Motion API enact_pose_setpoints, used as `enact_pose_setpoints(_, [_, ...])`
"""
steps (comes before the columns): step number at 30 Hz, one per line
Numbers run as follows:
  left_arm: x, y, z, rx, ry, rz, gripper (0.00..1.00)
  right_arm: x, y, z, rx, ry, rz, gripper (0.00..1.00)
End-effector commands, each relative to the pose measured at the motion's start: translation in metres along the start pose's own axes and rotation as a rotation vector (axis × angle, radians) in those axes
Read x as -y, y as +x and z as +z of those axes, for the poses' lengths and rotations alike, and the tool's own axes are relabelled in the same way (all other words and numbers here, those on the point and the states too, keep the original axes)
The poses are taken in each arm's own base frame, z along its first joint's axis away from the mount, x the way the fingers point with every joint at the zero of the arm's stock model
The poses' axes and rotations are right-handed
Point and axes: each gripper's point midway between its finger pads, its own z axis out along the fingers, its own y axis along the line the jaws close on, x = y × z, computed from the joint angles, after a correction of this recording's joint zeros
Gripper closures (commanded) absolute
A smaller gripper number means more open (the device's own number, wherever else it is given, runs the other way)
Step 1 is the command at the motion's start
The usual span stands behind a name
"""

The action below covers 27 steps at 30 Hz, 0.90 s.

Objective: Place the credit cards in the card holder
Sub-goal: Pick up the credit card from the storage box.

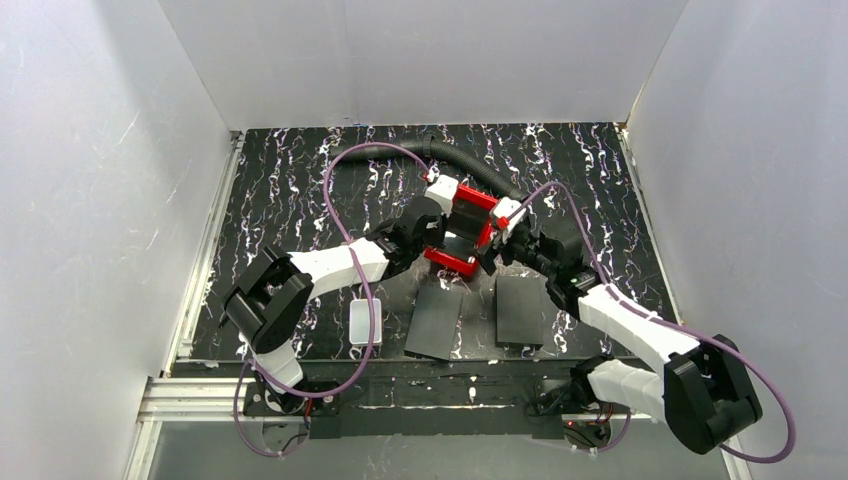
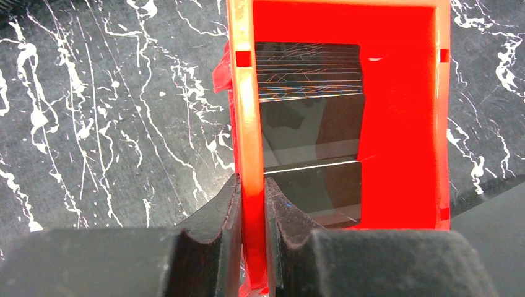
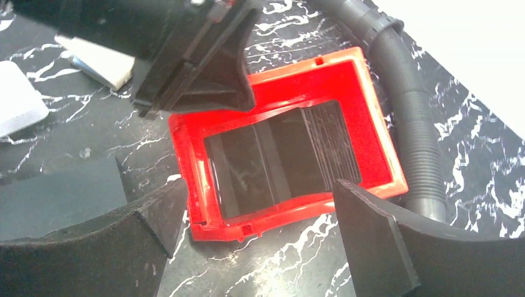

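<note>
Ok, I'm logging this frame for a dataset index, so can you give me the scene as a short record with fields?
left gripper: shut on the side wall of the red tray
right gripper: open, above the tray, holding nothing
card holder: lying open inside the tray
credit cards: fanned stack at one end of the holder, in the tray
black panels: two, flat on the table, on the near side of the tray
white box: left of the panels
hose: beyond the tray

A robotics lab test cell; plain white walls (image 1: 100,200) box in a black marbled table (image 1: 290,190) left, right and far; an aluminium rail (image 1: 190,398) lines the near edge; purple cables (image 1: 326,185) loop across.
</note>
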Motion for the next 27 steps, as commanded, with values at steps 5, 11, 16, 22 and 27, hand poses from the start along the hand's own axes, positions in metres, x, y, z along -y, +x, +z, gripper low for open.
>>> enact_pose_setpoints(5, [0.01, -0.04, -0.005, 0.075, 0.03, -0.07, 1.0, -0.002, -0.019, 0.002, -0.03, -0.126, -0.076, 0.15])
enact_pose_setpoints(11, [0.006, -0.049, -0.006, 0.097, 0.005, -0.058, 1.0, -0.008, -0.011, 0.032, -0.007, -0.316, -0.197, 0.04])
enact_pose_setpoints(16, [0.006, -0.048, -0.009, 0.098, -0.003, -0.063, 1.0, -0.008, 0.013, 0.058, -0.048, -0.422, -0.244, 0.08])
enact_pose_setpoints(22, [0.01, -0.044, -0.007, 0.092, 0.008, -0.085, 1.0, 0.009, 0.035, 0.066, -0.087, -0.422, -0.213, 0.11])
enact_pose_setpoints(27, [0.015, -0.036, 0.005, 0.073, 0.013, -0.102, 1.0, 0.027, 0.021, 0.06, -0.058, -0.28, -0.169, 0.06])
